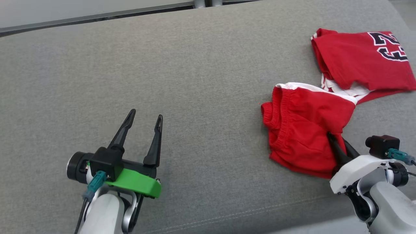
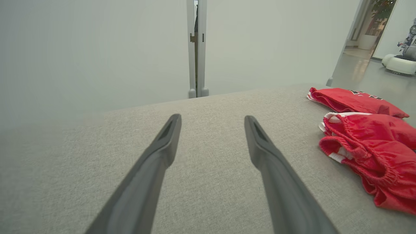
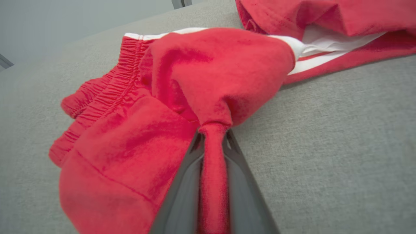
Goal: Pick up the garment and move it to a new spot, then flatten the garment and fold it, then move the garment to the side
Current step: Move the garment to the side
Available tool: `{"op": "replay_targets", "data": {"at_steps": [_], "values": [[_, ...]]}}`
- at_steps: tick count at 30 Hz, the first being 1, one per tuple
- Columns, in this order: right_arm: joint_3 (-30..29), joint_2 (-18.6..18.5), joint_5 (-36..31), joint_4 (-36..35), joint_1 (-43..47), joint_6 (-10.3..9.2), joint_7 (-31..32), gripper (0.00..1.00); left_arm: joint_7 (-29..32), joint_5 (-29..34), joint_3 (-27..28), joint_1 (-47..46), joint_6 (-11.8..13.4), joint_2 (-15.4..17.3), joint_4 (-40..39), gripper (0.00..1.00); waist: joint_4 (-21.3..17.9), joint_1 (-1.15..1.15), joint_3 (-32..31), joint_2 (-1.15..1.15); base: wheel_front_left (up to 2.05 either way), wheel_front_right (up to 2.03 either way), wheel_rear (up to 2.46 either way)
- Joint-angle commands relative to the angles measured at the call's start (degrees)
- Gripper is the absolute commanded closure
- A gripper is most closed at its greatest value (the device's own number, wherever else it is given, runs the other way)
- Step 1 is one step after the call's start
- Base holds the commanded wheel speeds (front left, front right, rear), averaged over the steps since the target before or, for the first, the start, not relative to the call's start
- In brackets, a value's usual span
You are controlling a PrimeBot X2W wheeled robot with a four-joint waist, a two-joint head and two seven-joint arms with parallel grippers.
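At the right of the grey bench: red shorts, crumpled, touching a red jersey.

Step in hand: pick-up. It is best done by raising slowly until the shorts hang clear of the jersey, then carrying them left.

Right pincer: nearly together, clamped on a pinched fold of the shorts.

Left pincer: wide apart, holding nothing, above bare bench.

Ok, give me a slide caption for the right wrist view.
Right end effector shut on a bunched fold of the red shorts, on the grey cushion.
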Motion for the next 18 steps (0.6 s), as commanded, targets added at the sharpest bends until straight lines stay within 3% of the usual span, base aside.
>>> {"op": "replay_targets", "data": {"at_steps": [1,8,14,18], "values": [[-0.2,-0.2,-1.1,-0.7,-1.2,-0.02,-0.4,1.0,-0.2,0.1,-0.2,-1.1,-0.1,0.6,0.2,0.0,-4.8,0.0,2.6,0.0,0.0,0.0,0.0],[1.7,-2.6,-7.6,-5.7,-6.4,-0.02,0.3,1.0,-0.2,-0.1,-0.6,-2.9,-0.2,0.6,0.2,0.0,-5.9,0.0,4.4,0.0,0.0,0.0,0.0],[4.8,-8.4,-10.2,-9.5,-15.0,-0.04,4.3,1.0,-0.2,0.0,-1.5,-5.0,-0.3,0.6,0.1,0.0,-5.3,0.0,6.9,0.0,0.0,0.0,0.0],[8.3,-13.0,-7.4,-8.7,-21.8,-0.04,6.9,1.0,-0.2,0.1,-2.7,-6.8,-0.4,0.4,0.2,0.0,-3.8,0.0,8.8,0.0,0.0,0.0,0.0]]}}
